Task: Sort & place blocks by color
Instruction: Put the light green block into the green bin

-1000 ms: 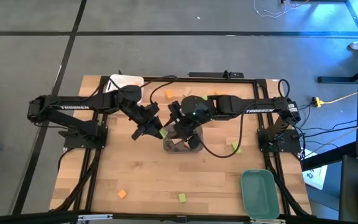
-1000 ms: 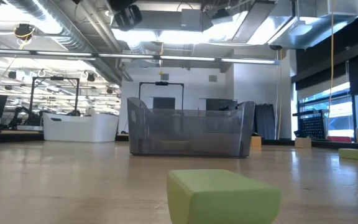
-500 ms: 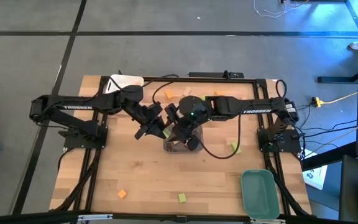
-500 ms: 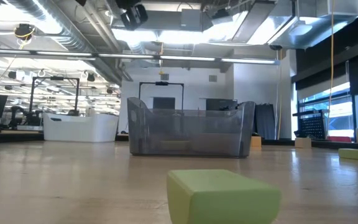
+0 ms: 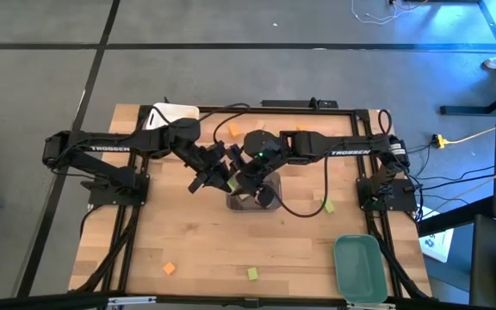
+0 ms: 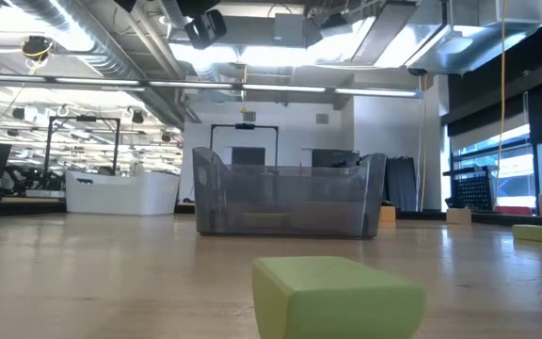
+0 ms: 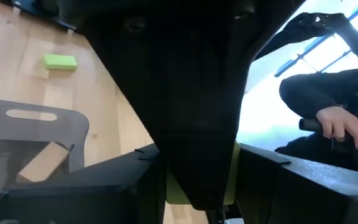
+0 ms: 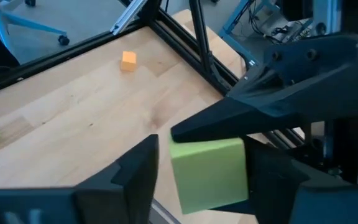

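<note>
Above the light wooden counter point(image 5: 196, 250) and the clear grey plastic tray point(image 5: 250, 201), the left gripper point(image 5: 220, 179) is held close to the right gripper point(image 5: 241, 175). Left jaws stay clenched on the small yellow-green block point(image 8: 207, 174) in mid-air. Right jaws, narrowing, bracket it but are not yet clamped, so this is probably a handover before sorting.

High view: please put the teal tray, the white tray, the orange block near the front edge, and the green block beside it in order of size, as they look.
1. teal tray, plainly largest.
2. white tray, smaller here, though the left arm hides part of it.
3. orange block and green block: both tiny and look alike, so I do not rank them.
</note>
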You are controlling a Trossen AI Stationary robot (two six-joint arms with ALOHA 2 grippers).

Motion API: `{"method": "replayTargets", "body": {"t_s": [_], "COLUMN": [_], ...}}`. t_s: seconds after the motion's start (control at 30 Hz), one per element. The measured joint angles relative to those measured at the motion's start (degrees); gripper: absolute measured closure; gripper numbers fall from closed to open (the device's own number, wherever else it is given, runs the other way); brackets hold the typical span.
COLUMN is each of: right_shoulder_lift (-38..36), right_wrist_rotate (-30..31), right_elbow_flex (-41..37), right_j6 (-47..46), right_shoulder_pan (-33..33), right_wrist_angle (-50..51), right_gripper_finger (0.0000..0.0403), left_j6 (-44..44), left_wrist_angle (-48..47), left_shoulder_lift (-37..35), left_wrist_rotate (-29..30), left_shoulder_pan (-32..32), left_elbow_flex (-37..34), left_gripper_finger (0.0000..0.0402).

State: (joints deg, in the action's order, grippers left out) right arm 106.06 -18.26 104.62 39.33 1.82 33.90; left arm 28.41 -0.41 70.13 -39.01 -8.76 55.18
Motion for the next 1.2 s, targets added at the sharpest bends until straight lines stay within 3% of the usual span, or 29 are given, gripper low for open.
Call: {"method": "replayTargets", "body": {"t_s": [0.17,0.43,0.6,0.83,1.03,1.2], "right_shoulder_lift": [0.0,0.0,0.0,0.0,0.0,-0.1], "right_wrist_rotate": [-0.2,-0.3,0.6,6.0,14.9,21.7], "right_elbow_flex": [0.0,0.0,0.3,5.2,12.4,19.0], "right_j6": [1.4,0.7,-1.7,-4.8,-16.6,-33.6], "right_shoulder_pan": [-0.2,-0.2,-0.3,0.1,1.9,3.8], "right_wrist_angle": [-0.3,-0.1,1.6,9.4,22.5,37.9], "right_gripper_finger": [0.0265,0.0265,0.0266,0.0266,0.0266,0.0266], "left_j6": [0.4,1.6,0.6,-7.1,-14.3,-18.8], "left_wrist_angle": [0.0,0.0,-2.2,-9.8,-16.2,-19.2], "left_shoulder_lift": [0.1,0.1,0.0,-0.1,-0.1,-0.7], "left_wrist_rotate": [-1.1,-1.1,0.4,2.8,10.2,13.2], "left_shoulder_pan": [0.0,0.0,0.0,0.0,0.0,0.0], "left_elbow_flex": [0.0,0.0,0.0,0.0,0.0,0.0], "left_gripper_finger": [0.0292,0.029,0.0242,0.0232,0.0231,0.023]}}
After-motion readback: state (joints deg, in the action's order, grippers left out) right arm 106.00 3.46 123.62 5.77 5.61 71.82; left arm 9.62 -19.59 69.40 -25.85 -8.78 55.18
